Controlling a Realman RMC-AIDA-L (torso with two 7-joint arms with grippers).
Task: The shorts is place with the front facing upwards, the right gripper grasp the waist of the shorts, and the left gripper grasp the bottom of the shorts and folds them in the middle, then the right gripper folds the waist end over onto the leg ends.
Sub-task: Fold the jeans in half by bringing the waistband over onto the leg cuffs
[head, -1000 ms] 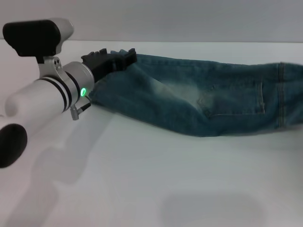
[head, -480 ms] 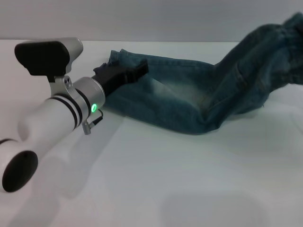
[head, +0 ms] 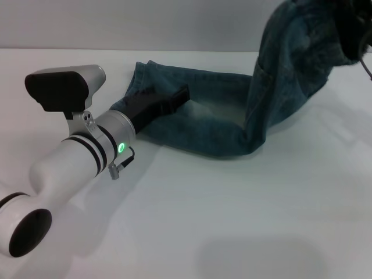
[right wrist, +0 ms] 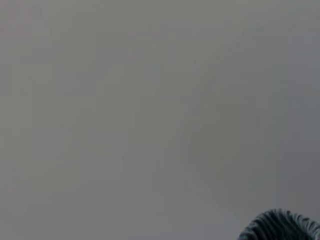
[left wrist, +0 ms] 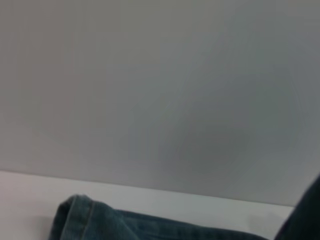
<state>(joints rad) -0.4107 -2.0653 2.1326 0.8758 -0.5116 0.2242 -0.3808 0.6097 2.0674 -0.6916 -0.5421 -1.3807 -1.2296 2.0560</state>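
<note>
Found the bench (head: 232, 221) bare and white under both arms, with the shorts (head: 215, 125) no longer stretched flat along it as a second earlier. Saw about half of the denim raised since then: peeled off the bench from the far end and bent at a crease, well to the right of the left claw (head: 165, 103).

Traced the waist (head: 308, 23) up to the top corner of the head view, hanging from the right claw (head: 356, 26). Judged that claw clamped on the band, since nothing else held the cloth aloft; caught only a ruffled scrap of it in the right wrist view. Read this as the last fold begun and the lengthwise fold done.

Found the leg ends (head: 142, 72) flat on the bench, just behind and beside the left claw, shifted only a little. Saw that claw hovering low over the denim there, slid slightly towards the robot over the second. Could not tell its grip: wide or narrow, not shown.

Judged what was left: carry the waist across, over the left claw's side, and lay it on the leg ends. Noted a risk of the unpinned end dragging if pulled too hard.
</note>
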